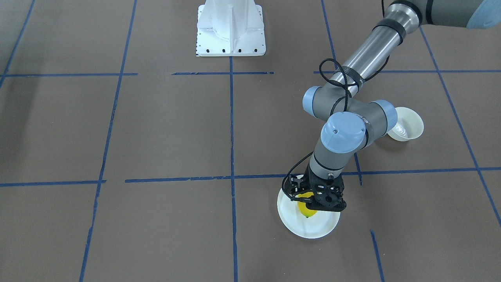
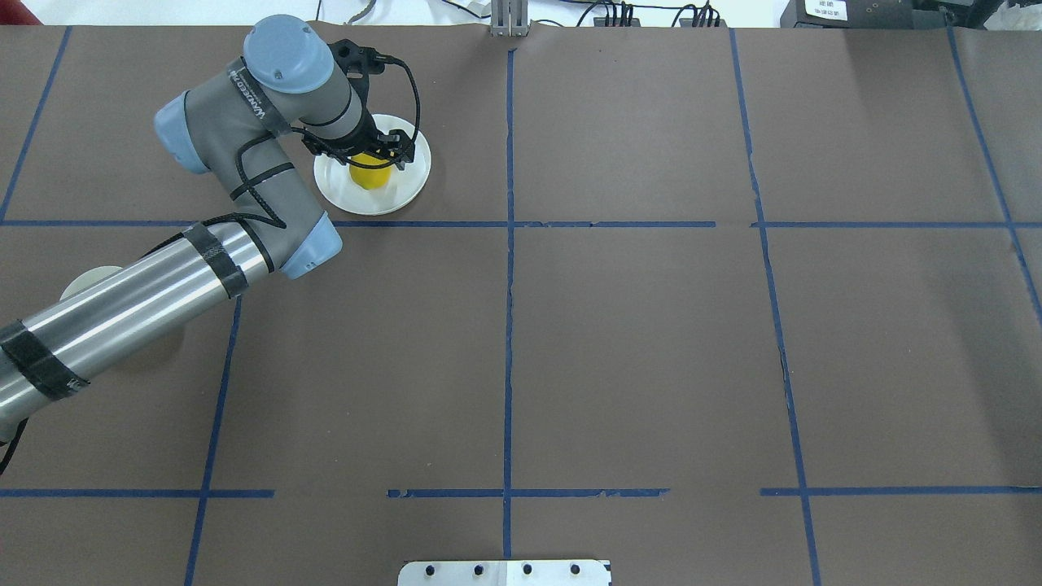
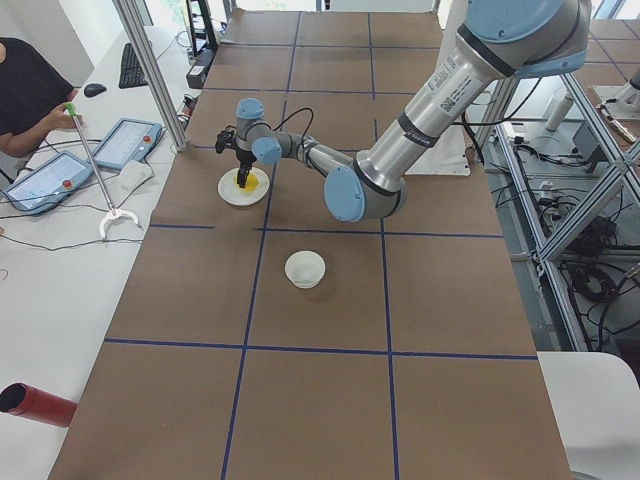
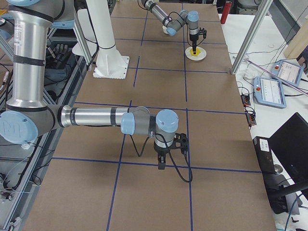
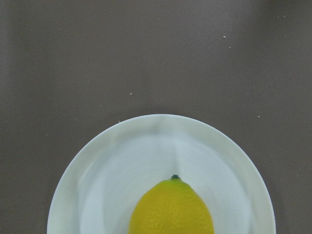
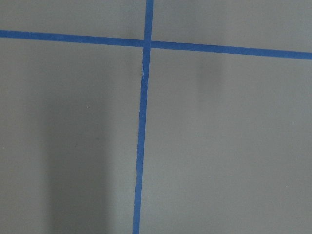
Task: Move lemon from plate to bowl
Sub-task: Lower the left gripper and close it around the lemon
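The yellow lemon [image 1: 307,210] lies in the middle of the flat white plate [image 1: 313,232]. Both also show in the overhead view, lemon [image 2: 368,177] and plate [image 2: 400,195], and in the left wrist view, lemon [image 5: 171,209] and plate [image 5: 97,161]. My left gripper [image 1: 313,201] points down over the lemon, and its jaws look open on either side of it. The small cream bowl [image 1: 408,124] stands empty behind my left arm's elbow, apart from the plate. My right gripper [image 4: 161,162] hangs low over bare table far from both dishes; I cannot tell whether it is open or shut.
The white robot base [image 1: 231,29] stands at the table's middle edge. The brown table is marked with blue tape lines [image 2: 509,224]. An operator's bench with tablets [image 3: 90,150] and a metal post [image 3: 150,70] run along the far side beyond the plate.
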